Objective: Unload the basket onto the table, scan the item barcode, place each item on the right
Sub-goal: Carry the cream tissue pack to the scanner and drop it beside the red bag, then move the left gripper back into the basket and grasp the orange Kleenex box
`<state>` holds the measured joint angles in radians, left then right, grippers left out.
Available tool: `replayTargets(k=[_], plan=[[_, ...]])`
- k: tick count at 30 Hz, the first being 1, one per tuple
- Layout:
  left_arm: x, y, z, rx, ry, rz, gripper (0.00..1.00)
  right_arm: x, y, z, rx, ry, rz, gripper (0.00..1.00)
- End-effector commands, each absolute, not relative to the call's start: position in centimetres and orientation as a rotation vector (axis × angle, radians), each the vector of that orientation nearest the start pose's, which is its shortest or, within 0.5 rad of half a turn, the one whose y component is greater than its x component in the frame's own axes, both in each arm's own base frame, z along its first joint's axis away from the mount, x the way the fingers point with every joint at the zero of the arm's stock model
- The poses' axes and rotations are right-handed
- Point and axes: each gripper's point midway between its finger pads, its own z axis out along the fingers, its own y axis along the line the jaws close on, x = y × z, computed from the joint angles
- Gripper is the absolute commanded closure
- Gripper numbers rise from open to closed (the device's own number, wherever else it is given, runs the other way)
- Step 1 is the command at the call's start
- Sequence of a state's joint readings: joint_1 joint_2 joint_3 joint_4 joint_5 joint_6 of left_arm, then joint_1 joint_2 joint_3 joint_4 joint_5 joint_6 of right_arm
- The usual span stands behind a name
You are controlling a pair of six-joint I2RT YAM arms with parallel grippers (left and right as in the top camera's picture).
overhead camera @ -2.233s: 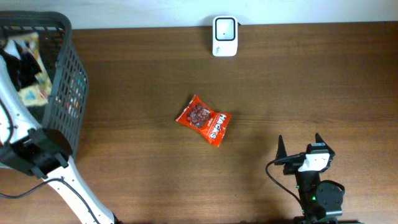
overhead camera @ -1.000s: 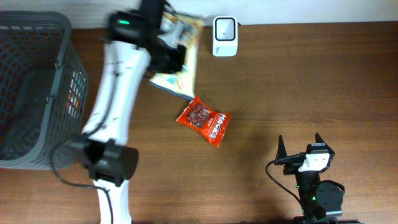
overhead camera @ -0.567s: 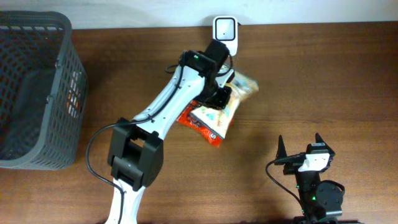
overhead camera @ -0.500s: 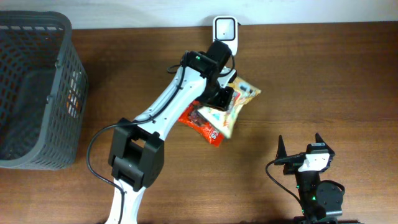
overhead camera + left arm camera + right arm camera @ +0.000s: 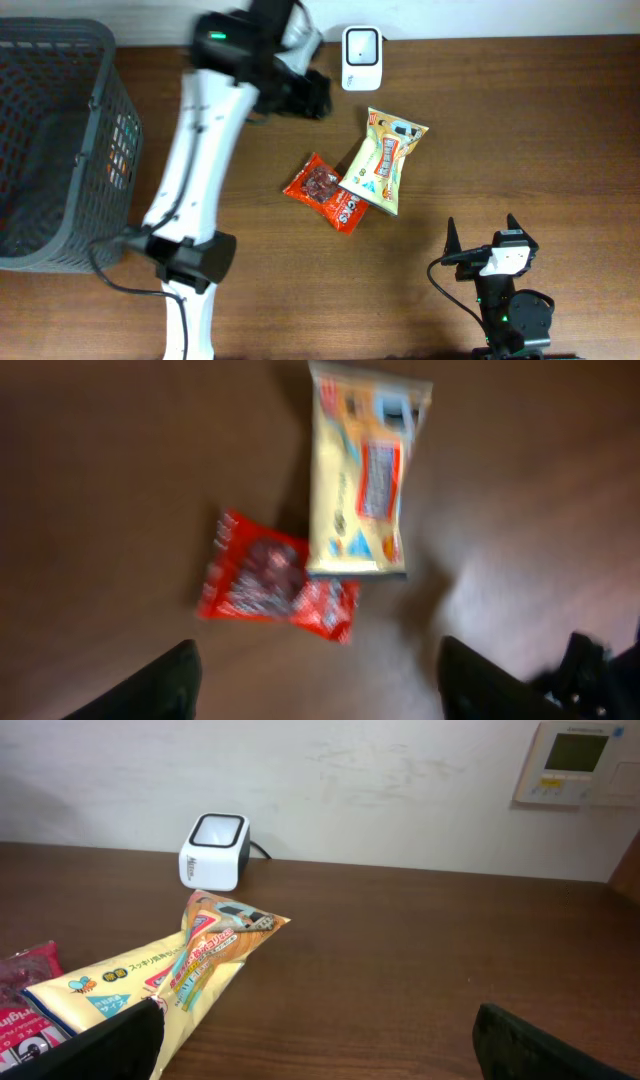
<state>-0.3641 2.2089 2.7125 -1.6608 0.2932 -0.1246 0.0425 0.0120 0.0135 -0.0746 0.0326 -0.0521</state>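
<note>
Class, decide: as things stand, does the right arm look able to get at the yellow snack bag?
Probably yes. The right hand is open, and only bare table lies between it and the yellow snack bag, which lies flat and unheld.

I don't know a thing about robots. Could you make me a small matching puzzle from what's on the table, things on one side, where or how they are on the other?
Things:
1. basket
2. scanner
3. red packet
4. yellow packet

Place or state:
A. partly under another packet
B. white, at the back edge of the table by the wall
C. dark grey mesh, at the left end of the table
D. lying partly on top of another packet

Pairs: 1-C, 2-B, 3-A, 4-D
</note>
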Motion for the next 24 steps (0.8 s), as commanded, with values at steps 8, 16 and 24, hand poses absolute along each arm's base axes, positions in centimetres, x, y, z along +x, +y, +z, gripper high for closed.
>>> replayTargets(k=[8,16,24], plan=[[39.9,-5.1,43.6,0.032,2.264,-0.232,0.01,24.6,0.3,15.5,-0.039,1.650,-0.036,0.02],[36.4,11.3,45.4,-0.454,2.174,0.147,0.01,24.6,0.3,15.5,-0.039,1.650,-0.036,0.02],[35.6,20.6,36.8,-0.829,2.362,0.188,0.02,24.6,0.3,15.5,-0.039,1.650,-0.036,0.02]])
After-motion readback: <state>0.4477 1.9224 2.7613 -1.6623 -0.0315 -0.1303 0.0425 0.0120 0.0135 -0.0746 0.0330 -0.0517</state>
